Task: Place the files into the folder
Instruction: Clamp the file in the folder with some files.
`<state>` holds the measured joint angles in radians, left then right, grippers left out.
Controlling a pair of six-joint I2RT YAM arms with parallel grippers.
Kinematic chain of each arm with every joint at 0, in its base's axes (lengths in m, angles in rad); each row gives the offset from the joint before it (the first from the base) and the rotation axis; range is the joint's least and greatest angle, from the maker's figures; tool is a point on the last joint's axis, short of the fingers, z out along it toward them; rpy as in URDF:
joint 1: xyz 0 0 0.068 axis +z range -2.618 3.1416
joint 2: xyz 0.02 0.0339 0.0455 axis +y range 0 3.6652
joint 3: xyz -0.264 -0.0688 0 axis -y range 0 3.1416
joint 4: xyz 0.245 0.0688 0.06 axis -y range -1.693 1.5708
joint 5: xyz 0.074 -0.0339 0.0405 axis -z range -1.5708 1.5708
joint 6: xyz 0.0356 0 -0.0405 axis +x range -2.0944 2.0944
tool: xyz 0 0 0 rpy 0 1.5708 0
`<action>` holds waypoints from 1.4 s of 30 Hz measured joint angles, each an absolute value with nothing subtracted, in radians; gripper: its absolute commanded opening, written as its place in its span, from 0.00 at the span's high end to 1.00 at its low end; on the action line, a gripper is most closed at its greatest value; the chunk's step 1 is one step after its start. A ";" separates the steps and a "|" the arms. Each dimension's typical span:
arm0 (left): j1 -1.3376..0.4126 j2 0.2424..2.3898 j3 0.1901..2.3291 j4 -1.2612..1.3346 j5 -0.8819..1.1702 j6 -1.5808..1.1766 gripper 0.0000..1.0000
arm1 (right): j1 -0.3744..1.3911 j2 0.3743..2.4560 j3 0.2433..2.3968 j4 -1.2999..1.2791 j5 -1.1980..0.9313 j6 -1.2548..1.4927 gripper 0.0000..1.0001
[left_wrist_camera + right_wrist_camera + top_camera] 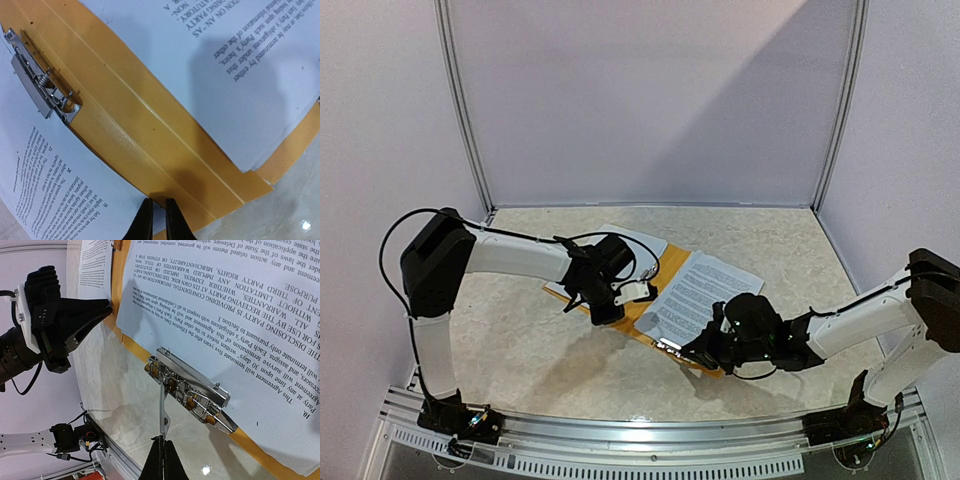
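Flat orange-yellow plastic folder [645,312] lies open mid-frame, white printed sheets [705,290] on it. Left gripper [159,210] apparently nips its edge. Right gripper [162,445], closed, grips the metal clip's lever [162,410]. Advise lifting lever fully before sliding sheets under.

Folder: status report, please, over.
Left jaws narrow at folder edge, grip unclear. Right jaws shut on clip lever. Files lie on open folder. Nothing blocking.

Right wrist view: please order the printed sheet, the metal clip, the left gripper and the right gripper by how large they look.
1. printed sheet, by far the largest.
2. left gripper: larger than the clip, though it lies farther off.
3. metal clip.
4. right gripper: only its tips show, smallest.
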<state>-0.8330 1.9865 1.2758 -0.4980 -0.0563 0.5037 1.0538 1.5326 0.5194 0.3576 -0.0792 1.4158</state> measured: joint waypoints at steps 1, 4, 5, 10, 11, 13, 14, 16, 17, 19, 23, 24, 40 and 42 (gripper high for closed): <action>-0.835 1.987 1.276 -0.498 -0.057 0.504 0.88 | 1.054 1.531 0.519 0.355 -0.076 1.416 1.00; -0.840 1.988 1.276 -0.498 -0.060 0.505 0.89 | 1.054 1.526 0.519 0.345 -0.065 1.416 1.00; -0.840 1.988 1.276 -0.497 -0.059 0.505 0.89 | 1.054 1.525 0.519 0.341 -0.062 1.416 1.00; -0.841 1.988 1.276 -0.498 -0.056 0.508 0.89 | 1.054 1.522 0.519 0.335 -0.052 1.417 1.00; -0.841 1.988 1.276 -0.498 -0.055 0.509 0.89 | 1.054 1.521 0.517 0.336 -0.050 1.417 1.00; -0.843 1.988 1.276 -0.498 -0.053 0.511 0.89 | 1.054 1.520 0.510 0.343 -0.047 1.421 1.00; -0.844 1.988 1.276 -0.498 -0.053 0.512 0.89 | 1.054 1.520 0.505 0.348 -0.046 1.425 1.00; -0.844 1.988 1.276 -0.498 -0.053 0.513 0.89 | 1.054 1.521 0.501 0.359 -0.044 1.431 1.00; -0.844 1.988 1.276 -0.498 -0.053 0.513 0.89 | 1.054 1.522 0.499 0.363 -0.043 1.432 1.00; -0.844 1.988 1.276 -0.498 -0.052 0.513 0.89 | 1.054 1.525 0.496 0.371 -0.043 1.435 1.00; -0.844 1.988 1.276 -0.499 -0.050 0.516 0.89 | 1.054 1.527 0.493 0.377 -0.030 1.435 1.00; -0.844 1.988 1.276 -0.499 -0.049 0.516 0.89 | 1.054 1.528 0.491 0.381 -0.027 1.436 1.00; -0.844 1.988 1.276 -0.500 -0.046 0.521 0.89 | 1.056 1.587 0.462 0.485 -0.009 1.451 1.00; -0.845 1.988 1.277 -0.500 -0.041 0.522 0.89 | 1.056 1.594 0.455 0.502 -0.008 1.454 1.00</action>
<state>-0.8448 1.9884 1.2766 -0.4999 -0.0414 0.5220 1.0557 1.5936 0.4549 0.5022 -0.0082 1.4536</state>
